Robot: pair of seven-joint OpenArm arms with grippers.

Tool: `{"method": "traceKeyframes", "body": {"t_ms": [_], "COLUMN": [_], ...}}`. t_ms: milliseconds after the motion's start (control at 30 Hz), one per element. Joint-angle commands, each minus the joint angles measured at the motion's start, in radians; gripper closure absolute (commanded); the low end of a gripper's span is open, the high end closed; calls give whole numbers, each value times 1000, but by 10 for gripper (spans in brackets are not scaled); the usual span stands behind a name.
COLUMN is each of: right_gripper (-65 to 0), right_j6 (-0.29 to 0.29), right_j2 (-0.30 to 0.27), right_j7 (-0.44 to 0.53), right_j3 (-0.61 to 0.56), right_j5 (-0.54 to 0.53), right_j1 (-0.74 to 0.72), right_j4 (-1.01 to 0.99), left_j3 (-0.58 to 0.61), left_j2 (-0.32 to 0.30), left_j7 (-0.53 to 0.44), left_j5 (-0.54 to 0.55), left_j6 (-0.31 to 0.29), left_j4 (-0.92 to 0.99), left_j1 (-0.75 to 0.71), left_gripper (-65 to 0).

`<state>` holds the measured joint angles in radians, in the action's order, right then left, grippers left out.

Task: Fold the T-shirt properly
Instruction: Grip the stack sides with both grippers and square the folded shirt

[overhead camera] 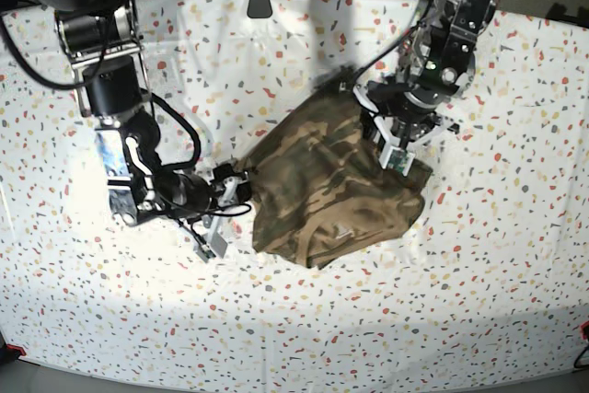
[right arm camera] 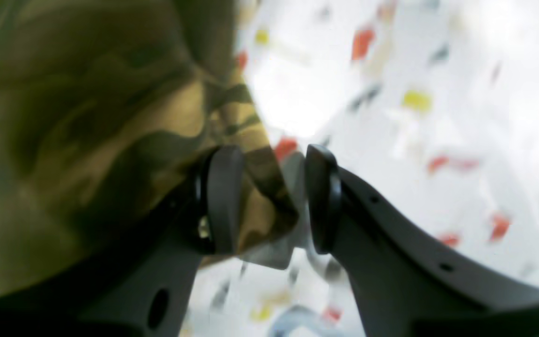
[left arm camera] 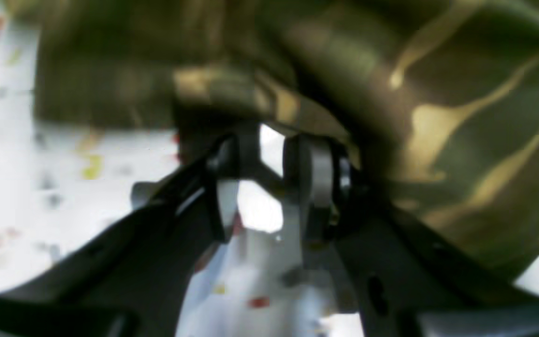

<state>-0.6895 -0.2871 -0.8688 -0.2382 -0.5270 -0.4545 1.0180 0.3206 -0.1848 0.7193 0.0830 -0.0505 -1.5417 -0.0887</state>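
Camouflage T-shirt (overhead camera: 336, 186) bunched — speckled table (overhead camera: 515, 255)

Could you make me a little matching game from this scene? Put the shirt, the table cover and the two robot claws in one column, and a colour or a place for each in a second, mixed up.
Things:
1. T-shirt
2. table cover
3. left gripper
4. right gripper

Descriptions:
A. white with small coloured specks
B. at the shirt's edge on the overhead view's left side
C. crumpled heap in olive, brown and tan camouflage
D. at the shirt's edge on the overhead view's right side, nearer the back of the table

Pairs: 1-C, 2-A, 3-D, 4-B
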Motion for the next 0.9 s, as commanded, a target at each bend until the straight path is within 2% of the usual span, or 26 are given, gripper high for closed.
{"method": "traceKeyframes", "body": {"t_ms": [0,167,400,667,867], "right_gripper": [-231,-231,-231,-231,-231], "right_j6": [-9,-9,-9,-9,-9], "right_j2": [-23,-76,-73,-73,-73], "right_j7": [-21,-39,-83,-72,-74], "right_j3": [3,3,3,47,124], "right_j5": [-28,-64,-204,-210,-210], "right_j1": [2,120,258,351,353], "right_j4": [49,206,357,484,493], "left_j3": [-6,-6,-6,-6,-6], "left_j2": [-31,-54,-51,-51,-51], "left_j7": [192,195,193,209,314], "left_j5": [-50,-49,-56,-57,-56], "left_j6": [52,52,49,49,49], "left_j4": [43,43,43,42,41], "left_j1": [-18,18,48,47,37], "left_gripper": [-220,-220,-220,-220,-220]}}
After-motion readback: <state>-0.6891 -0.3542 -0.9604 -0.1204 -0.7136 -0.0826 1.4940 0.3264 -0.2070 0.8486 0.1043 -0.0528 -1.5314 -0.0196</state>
